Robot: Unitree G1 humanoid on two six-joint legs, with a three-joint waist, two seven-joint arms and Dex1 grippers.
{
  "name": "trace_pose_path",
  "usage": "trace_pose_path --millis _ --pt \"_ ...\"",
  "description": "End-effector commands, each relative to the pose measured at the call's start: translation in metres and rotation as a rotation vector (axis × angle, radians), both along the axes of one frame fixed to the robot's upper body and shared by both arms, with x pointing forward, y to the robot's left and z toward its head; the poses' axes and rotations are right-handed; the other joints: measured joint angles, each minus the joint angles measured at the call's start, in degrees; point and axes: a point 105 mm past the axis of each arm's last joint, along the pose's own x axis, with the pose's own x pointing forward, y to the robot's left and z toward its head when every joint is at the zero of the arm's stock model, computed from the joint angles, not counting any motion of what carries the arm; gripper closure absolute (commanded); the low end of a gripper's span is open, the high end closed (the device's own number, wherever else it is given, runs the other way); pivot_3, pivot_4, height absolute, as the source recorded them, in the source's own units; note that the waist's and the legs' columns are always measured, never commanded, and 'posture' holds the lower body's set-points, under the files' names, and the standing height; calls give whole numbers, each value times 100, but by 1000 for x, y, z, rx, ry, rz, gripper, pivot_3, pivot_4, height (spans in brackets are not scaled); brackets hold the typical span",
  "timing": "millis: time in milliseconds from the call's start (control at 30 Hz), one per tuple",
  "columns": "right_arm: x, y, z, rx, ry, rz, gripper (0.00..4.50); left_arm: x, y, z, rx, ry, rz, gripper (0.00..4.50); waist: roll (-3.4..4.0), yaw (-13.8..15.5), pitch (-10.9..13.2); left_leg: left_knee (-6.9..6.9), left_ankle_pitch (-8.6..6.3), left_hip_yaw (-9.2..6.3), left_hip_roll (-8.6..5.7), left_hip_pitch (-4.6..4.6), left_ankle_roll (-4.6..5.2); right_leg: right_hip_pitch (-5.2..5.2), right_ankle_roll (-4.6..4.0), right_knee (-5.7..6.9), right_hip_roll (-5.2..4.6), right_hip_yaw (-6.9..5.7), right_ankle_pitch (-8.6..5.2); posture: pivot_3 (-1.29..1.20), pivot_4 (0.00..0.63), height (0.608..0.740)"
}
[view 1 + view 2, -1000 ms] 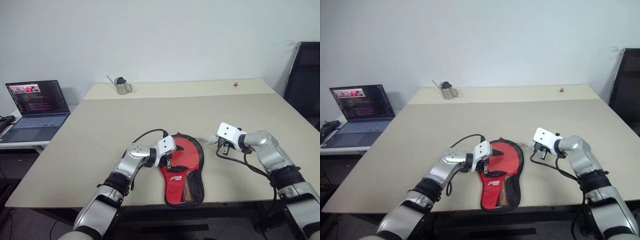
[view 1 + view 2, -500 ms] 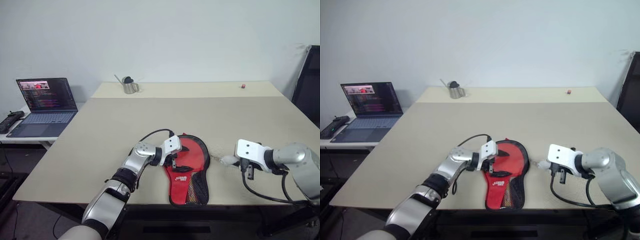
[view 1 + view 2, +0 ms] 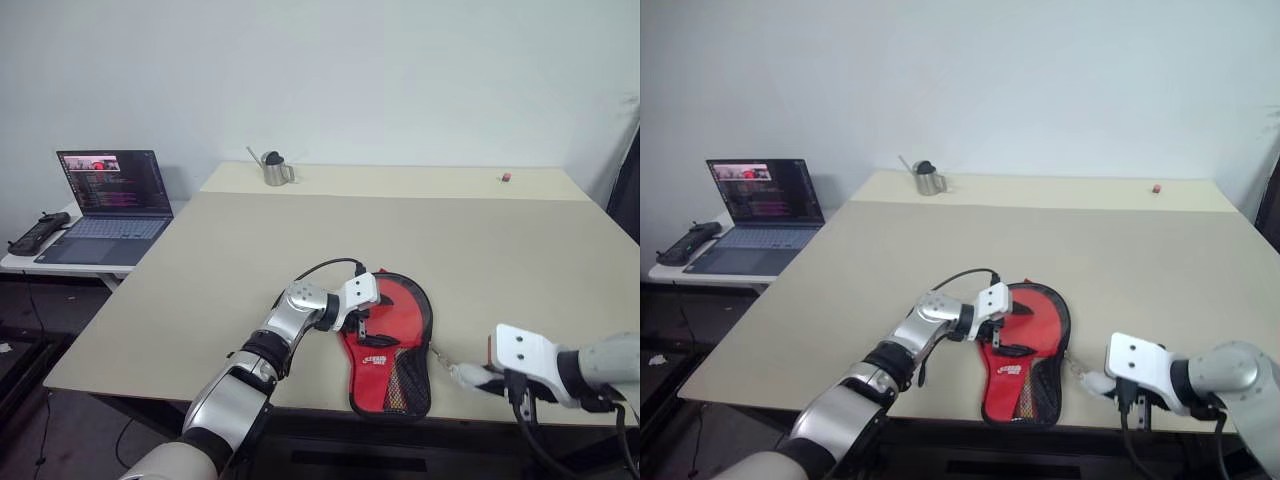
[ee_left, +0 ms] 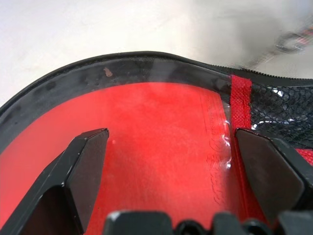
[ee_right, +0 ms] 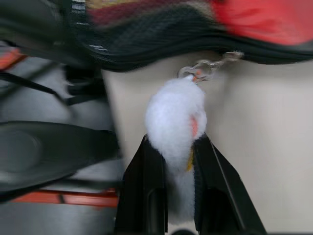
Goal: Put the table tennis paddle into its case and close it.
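Observation:
The case [image 3: 398, 312] lies flat near the table's front edge, a red panel inside a black zip edge, with its narrow mesh end toward me. Striped colours of the table tennis paddle's handle [image 5: 122, 11] show through that mesh. My left gripper [image 3: 365, 326] is open over the round part, its fingers [image 4: 85, 161] spread wide above the red face. Beside the case's right edge, near the narrow end, my right gripper [image 5: 176, 164] is shut on a white fluffy zip pull [image 3: 467, 376]. A small chain [image 5: 208, 68] joins the pull to the zip.
An open laptop [image 3: 106, 196] stands on a side table at the left, with a black controller [image 3: 38, 233] beside it. A small metal watering can [image 3: 273, 169] and a tiny red object [image 3: 506, 177] sit at the table's far edge. A dark chair [image 3: 630, 185] stands at the right.
My right gripper has drawn back along the case's right side toward the front edge, taking the white pull with it. The left gripper stayed in place over the case. The camera turned left.

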Motion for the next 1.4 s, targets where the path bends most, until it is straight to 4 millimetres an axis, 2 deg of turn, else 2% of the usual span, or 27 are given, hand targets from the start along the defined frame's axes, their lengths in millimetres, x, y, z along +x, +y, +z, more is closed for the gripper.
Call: trace_pose_path --millis 33,167,367,500,667,867,900,933,1233,1267,1333,1400 --pt "-22 11 5 33 42 51 4274 -27 10 -63 233 130 -44 0 -5 43 -1 2 -3 0 -4 -1 3 5 2 -3 -3 -2 -1 0 150 740" --pt "-49 18 -1 55 125 51 4275 -29 5 -62 239 125 -69 0 -17 86 -8 1 -10 -10 -9 0 8 5 8 -20 -9 -12 -5 0 150 740" --pt "-75 30 -2 158 226 83 4275 -28 -5 -59 236 110 -81 0 -25 102 -14 3 -12 -21 -2 20 8 71 10 -44 -6 -29 -7 0 150 740" --pt "-87 41 -11 217 270 94 4277 -29 -12 -58 229 103 -87 0 -26 122 -15 1 -15 -34 -3 22 12 88 12 -79 -6 -39 -6 0 150 740" --pt "-84 48 -14 227 234 69 4277 -30 -14 -58 225 102 -99 0 -28 161 -15 3 -32 -48 -9 17 23 86 20 -94 -8 -39 -11 0 150 740" --pt "-74 44 -12 188 205 5 4278 -30 -14 -58 221 101 -91 0 -31 162 -15 2 -38 -50 -7 15 24 88 23 -94 -8 -38 -14 0 150 740" --pt "-71 43 -11 186 194 -9 3561 -30 -13 -58 220 101 -90 0 -31 162 -15 3 -38 -51 -7 15 24 88 23 -94 -8 -38 -14 0 150 740" --pt "-71 43 -9 185 194 -4 3356 -30 -12 -59 217 102 -84 0 -32 162 -16 3 -39 -52 -7 15 24 88 23 -94 -8 -38 -14 0 150 740" --pt "-57 42 23 225 179 26 241 -32 -3 -66 203 122 -56 0 -38 160 -22 2 -40 -57 -4 19 26 89 23 -94 -7 -39 -14 0 150 740" --pt "-55 43 26 236 172 26 46 -32 0 -67 202 123 -52 0 -38 156 -22 2 -40 -57 -4 20 26 88 23 -94 -6 -39 -14 0 150 740" --pt "-38 41 37 274 98 -3 46 -32 3 -68 191 129 -35 0 -40 139 -24 0 -40 -56 -1 22 26 88 23 -94 -5 -38 -14 0 150 740" --pt "-11 35 48 323 15 -61 46 -31 6 -68 176 131 -17 0 -39 121 -24 0 -41 -54 1 26 26 88 23 -94 -4 -35 -14 0 150 740"
